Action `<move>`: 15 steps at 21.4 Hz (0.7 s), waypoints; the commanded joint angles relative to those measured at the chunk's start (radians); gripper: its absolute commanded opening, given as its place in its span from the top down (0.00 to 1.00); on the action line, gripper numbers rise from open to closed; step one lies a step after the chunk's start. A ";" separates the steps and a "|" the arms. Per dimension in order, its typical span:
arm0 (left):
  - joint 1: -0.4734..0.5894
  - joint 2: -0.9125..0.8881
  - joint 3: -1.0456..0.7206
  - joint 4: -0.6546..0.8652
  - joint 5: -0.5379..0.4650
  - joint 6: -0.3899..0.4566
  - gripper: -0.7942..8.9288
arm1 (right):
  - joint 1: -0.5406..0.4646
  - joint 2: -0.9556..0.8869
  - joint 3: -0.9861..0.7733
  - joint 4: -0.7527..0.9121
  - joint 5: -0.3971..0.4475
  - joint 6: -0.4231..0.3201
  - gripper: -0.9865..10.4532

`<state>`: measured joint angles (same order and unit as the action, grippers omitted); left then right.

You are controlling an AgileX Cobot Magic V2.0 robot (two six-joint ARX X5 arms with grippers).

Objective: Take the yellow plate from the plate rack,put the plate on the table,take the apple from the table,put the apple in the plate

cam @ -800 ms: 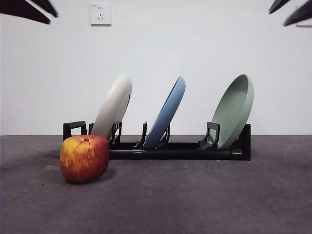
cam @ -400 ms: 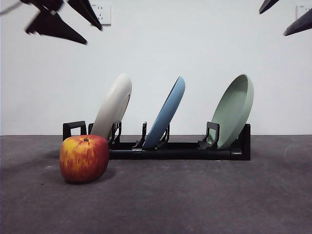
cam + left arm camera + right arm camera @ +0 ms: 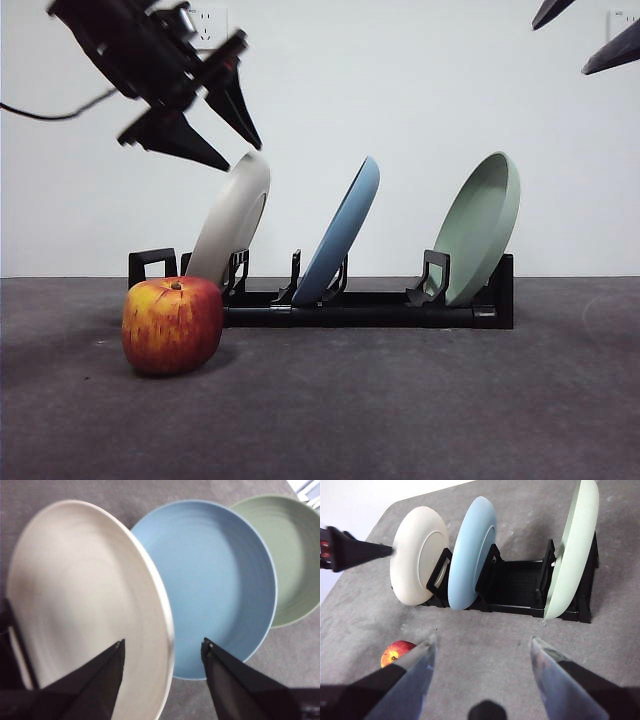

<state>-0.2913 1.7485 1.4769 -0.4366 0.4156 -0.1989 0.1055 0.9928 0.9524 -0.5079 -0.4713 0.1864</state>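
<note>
The yellow plate (image 3: 232, 218) leans in the leftmost slot of the black plate rack (image 3: 370, 306) on the table (image 3: 400, 410). My left gripper (image 3: 243, 155) is open just above the plate's top rim. In the left wrist view the left gripper (image 3: 162, 641) straddles the rim of the plate (image 3: 85, 590), one jaw over its face and one behind. Nothing is gripped. The red and yellow apple (image 3: 172, 325) stands on the table in front of the rack's left end. My right gripper (image 3: 482, 640) hangs open high at the right, showing as black tips (image 3: 590, 40).
A blue plate (image 3: 342, 232) stands in the middle slot to the right of the yellow one, and a pale green plate (image 3: 482, 226) at the right end. A white wall with a socket (image 3: 206, 28) is behind. Bare table lies in front of the rack.
My left gripper has come down from the top left corner to the yellow plate's top rim, still open. The plates, the apple and the right gripper stay put.
</note>
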 commanded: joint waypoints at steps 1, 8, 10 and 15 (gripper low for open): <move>-0.013 0.020 0.002 0.020 -0.024 0.016 0.66 | 0.003 0.002 0.003 0.004 0.002 -0.008 0.64; -0.026 0.023 0.002 0.048 -0.071 0.024 0.93 | 0.002 0.002 0.003 0.004 0.006 -0.008 0.64; -0.031 0.021 0.019 0.029 -0.066 0.047 0.93 | 0.002 0.002 0.003 0.004 0.006 -0.008 0.64; -0.074 -0.027 0.126 -0.122 -0.073 0.120 0.93 | 0.002 0.002 0.003 0.006 0.006 -0.008 0.64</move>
<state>-0.3618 1.7481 1.5887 -0.5671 0.3531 -0.1295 0.1055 0.9928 0.9524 -0.5079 -0.4683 0.1864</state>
